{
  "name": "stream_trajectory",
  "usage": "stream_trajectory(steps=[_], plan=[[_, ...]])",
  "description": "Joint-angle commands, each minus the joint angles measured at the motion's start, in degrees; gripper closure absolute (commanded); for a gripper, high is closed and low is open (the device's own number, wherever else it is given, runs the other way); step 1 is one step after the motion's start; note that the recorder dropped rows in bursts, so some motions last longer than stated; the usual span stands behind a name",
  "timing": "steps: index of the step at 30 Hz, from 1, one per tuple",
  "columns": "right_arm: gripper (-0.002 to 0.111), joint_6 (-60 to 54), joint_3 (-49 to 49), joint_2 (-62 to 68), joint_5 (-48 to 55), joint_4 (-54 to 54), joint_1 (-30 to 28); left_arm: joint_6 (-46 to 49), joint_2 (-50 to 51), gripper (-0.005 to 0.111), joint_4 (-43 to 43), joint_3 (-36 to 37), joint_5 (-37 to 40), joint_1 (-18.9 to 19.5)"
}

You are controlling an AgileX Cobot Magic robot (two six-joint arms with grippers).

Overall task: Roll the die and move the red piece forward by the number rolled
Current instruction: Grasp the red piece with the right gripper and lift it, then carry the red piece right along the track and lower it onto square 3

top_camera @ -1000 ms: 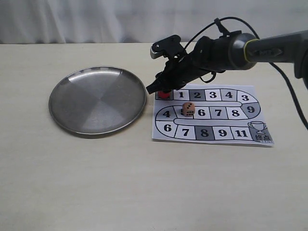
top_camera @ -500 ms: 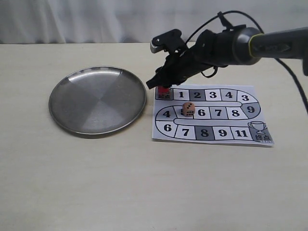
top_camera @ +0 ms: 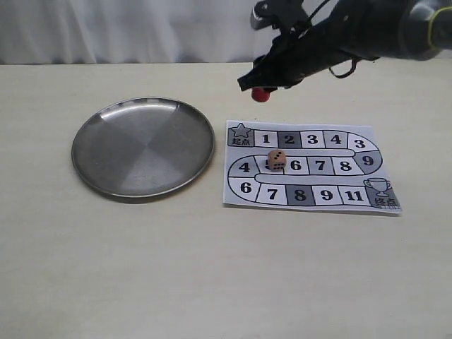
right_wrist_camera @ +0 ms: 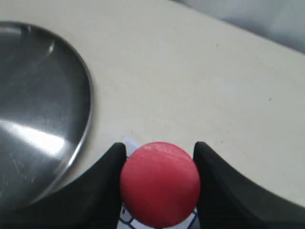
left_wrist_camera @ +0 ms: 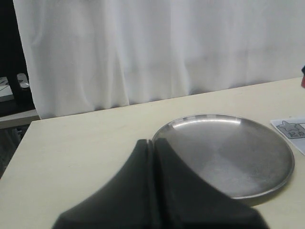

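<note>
My right gripper (top_camera: 260,87) hangs well above the table behind the board's start corner, shut on the red piece (top_camera: 262,92). In the right wrist view the red piece (right_wrist_camera: 159,183) fills the gap between the two black fingers (right_wrist_camera: 107,181), gripper (right_wrist_camera: 159,157). The pale tan die (top_camera: 276,159) rests on the paper board (top_camera: 311,166), on the middle row between squares 4 and 6, dark pips showing. My left gripper (left_wrist_camera: 153,142) is shut on nothing, near the steel plate (left_wrist_camera: 228,155); it is out of the exterior view.
A round steel plate (top_camera: 143,146) lies left of the board, nothing in it. The board's start square with a star (top_camera: 241,132) is bare. A white curtain runs behind the table's far edge.
The right gripper has lifted the red piece off the start square and carried it up and slightly right. The die and the left gripper have stayed put.
</note>
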Motion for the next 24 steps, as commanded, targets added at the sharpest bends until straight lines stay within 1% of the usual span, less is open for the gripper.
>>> stream_trajectory(steps=[1, 7, 16, 20, 24], plan=[[0.104, -0.3, 2.7, 4.2, -1.4, -0.4, -0.4, -0.1, -0.1, 0.107, 0.0, 0.1, -0.5, -0.1], [0.104, -0.3, 3.6, 8.7, -1.7, -0.6, -0.3, -0.1, -0.1, 0.107, 0.0, 0.1, -0.5, -0.1], [0.104, -0.3, 3.6, 9.0, -1.7, -0.6, -0.3, -0.1, -0.1, 0.107, 0.0, 0.1, -0.5, -0.1], [0.104, -0.3, 3.6, 7.5, -1.7, -0.6, -0.3, -0.1, -0.1, 0.107, 0.0, 0.1, -0.5, -0.1], [0.104, -0.3, 3.6, 3.1, -1.8, -0.8, -0.3, -0.1, -0.1, 0.107, 0.0, 0.1, -0.5, -0.1]])
